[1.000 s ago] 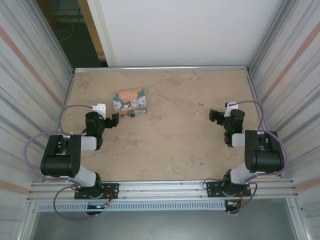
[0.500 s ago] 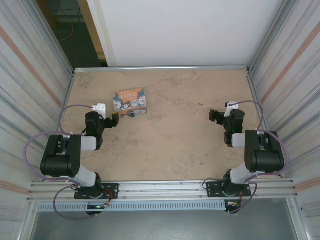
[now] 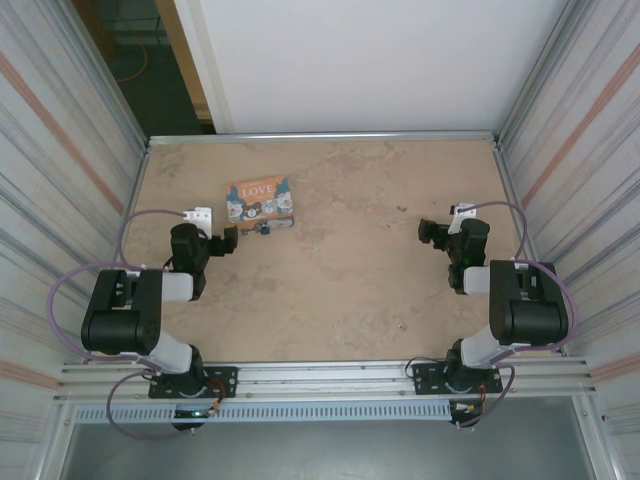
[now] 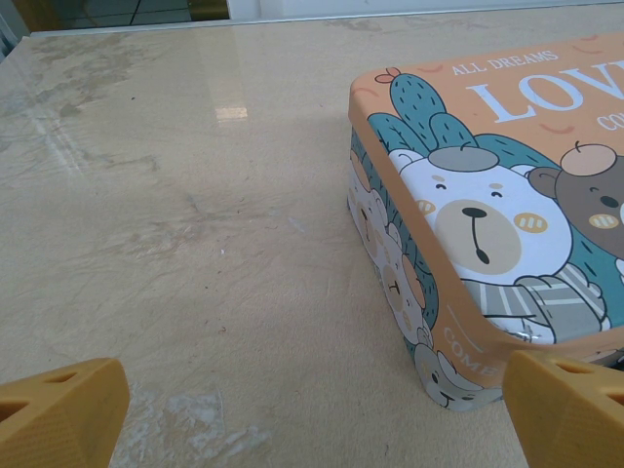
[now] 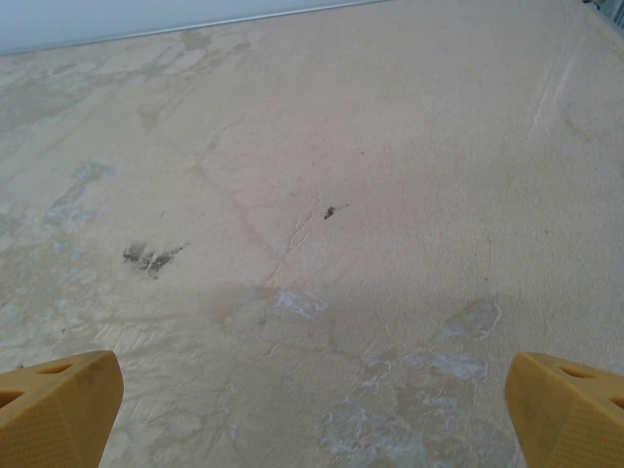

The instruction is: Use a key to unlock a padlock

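The padlock [image 3: 264,228] is a tiny blue-teal speck on the near side of the orange picture box [image 3: 262,200]. It is too small to tell whether a key lies with it. My left gripper [image 3: 231,240] hovers low, a short way left of the padlock, open and empty. In the left wrist view its orange fingertips [image 4: 68,405] stand wide apart, with the box's near corner [image 4: 458,292] between them on the right. Far to the right, my right gripper [image 3: 428,232] is open over bare table, its fingertips [image 5: 63,405] spread wide.
The beige tabletop [image 3: 350,290] is ringed by striped curtain-like walls on the left [image 3: 60,200] and right [image 3: 580,180]. A metal rail [image 3: 330,375] runs along the near edge by the arm bases. A small dark fleck [image 5: 330,212] marks the table ahead of the right gripper.
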### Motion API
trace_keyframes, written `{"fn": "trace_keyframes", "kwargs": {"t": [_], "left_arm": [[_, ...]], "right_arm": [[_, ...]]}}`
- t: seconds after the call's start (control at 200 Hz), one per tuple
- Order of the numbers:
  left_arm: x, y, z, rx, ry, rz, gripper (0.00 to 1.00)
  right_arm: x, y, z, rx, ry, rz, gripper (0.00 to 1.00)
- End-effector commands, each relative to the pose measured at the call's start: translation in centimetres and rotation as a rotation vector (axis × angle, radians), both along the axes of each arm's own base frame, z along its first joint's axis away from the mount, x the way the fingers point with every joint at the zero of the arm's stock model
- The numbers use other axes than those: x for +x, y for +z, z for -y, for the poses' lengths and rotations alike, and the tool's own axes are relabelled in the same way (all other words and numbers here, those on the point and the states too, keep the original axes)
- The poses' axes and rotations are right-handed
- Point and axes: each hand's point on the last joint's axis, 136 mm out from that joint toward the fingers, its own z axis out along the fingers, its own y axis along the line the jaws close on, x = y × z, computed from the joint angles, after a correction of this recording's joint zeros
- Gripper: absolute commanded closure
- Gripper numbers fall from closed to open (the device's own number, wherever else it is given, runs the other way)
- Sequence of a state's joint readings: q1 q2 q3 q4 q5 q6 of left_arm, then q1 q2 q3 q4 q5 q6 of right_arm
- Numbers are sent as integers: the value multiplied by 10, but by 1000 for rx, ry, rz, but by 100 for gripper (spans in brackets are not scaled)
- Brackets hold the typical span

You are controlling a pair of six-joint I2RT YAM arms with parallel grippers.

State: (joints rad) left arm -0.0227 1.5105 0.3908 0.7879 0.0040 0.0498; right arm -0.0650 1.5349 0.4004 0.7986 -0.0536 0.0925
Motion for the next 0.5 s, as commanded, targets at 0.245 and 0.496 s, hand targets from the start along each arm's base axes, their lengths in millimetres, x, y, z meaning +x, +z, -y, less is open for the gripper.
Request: {"fn": "trace_keyframes", "kwargs": {"t": [0.245,0.496], "left_arm": [[1,23,3,22,-15,48,1],[-9,63,7,59,15,60,1]], "right_arm": [[1,10,1,-11,-13,10,1],[-15,40,4,5,-44,33,1]]}}
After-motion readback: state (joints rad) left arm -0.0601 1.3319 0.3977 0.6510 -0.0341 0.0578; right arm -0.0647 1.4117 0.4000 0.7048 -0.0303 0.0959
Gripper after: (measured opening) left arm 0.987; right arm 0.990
